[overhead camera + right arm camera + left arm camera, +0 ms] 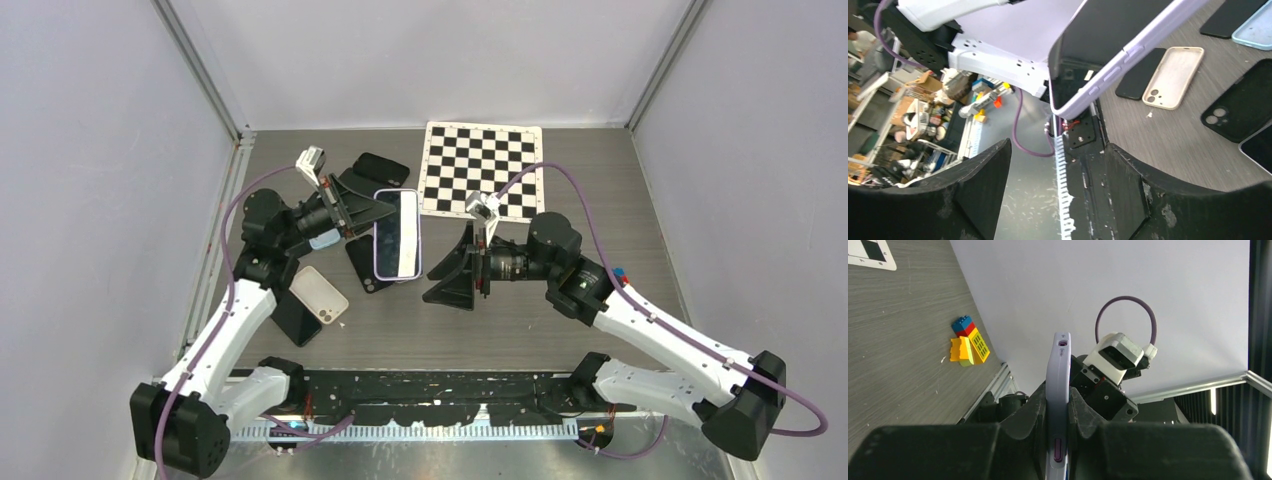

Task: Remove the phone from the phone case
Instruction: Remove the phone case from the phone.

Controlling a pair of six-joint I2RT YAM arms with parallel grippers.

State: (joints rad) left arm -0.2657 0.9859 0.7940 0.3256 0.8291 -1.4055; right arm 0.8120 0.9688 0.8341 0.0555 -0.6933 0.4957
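My left gripper is shut on a phone in a lilac case and holds it above the table, screen facing up toward the camera. In the left wrist view the case's edge stands clamped between my two fingers. My right gripper is open and empty, just right of the phone and a little nearer. In the right wrist view the lilac case with the dark screen hangs above and ahead of my spread fingers.
Several loose phones and cases lie under and left of the held phone: a black one, a cream case, a dark phone and a black case. A checkerboard lies at the back. Toy bricks sit by the right wall.
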